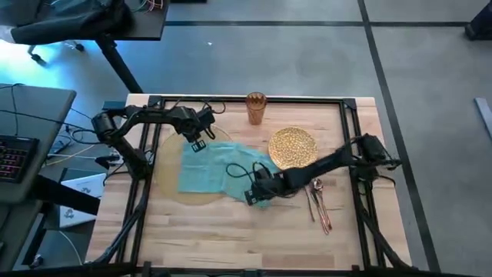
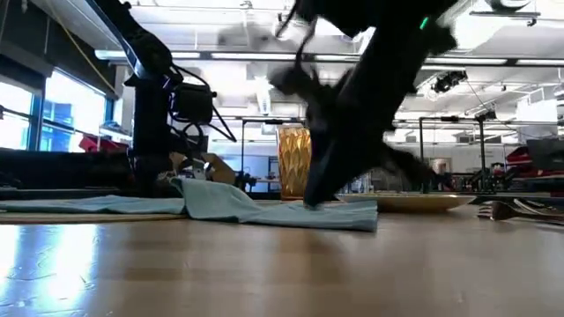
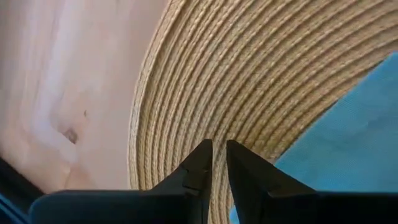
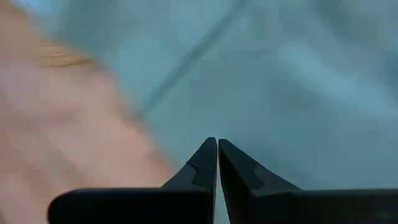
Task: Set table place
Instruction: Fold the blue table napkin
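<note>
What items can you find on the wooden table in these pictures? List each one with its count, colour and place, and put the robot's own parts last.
table: one, light wood, black rail frame.
placemat: one, pale gold, left of centre, partly under the napkin.
napkin: one, teal, rumpled, lying across the placemat.
plate: one, glittery gold, right of the napkin.
cup: one, amber, far edge.
cutlery: several pieces, silver and copper, near the plate; count unclear.
left gripper: slightly open, over the placemat's far edge.
right gripper: shut, at the napkin's near right corner.
</note>
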Robot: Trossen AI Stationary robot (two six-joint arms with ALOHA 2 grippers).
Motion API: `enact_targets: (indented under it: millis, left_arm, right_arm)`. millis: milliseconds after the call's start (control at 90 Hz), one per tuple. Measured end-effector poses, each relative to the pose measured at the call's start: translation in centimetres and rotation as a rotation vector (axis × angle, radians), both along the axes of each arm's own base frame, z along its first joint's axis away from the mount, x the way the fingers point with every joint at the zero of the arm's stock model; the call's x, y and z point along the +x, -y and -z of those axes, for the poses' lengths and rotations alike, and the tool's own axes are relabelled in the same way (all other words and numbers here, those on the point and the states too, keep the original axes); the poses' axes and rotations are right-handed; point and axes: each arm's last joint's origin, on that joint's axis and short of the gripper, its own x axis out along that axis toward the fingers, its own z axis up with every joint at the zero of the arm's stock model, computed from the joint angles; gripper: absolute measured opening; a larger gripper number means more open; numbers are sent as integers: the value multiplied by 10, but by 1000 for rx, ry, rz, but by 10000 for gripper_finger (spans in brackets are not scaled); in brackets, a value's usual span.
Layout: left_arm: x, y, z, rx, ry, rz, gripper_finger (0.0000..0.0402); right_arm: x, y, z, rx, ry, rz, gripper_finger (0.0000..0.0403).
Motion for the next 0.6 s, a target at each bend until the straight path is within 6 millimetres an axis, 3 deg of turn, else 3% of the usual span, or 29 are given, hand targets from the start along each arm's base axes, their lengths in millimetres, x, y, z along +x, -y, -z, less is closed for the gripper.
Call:
enact_targets:
  millis: [133, 378, 600]
  left_arm:
    - [-3, -3, 7, 21, 19, 9, 20]
    - [-20, -9, 22, 96, -26, 14, 11]
    - [-21, -46, 2, 182, 12, -105, 9]
  right_arm:
    - [-7, -25, 8, 104, -67, -104, 0]
    - [-45, -91, 12, 205, -230, -118, 0]
    - [-68, -127, 13, 262, -284, -70, 0]
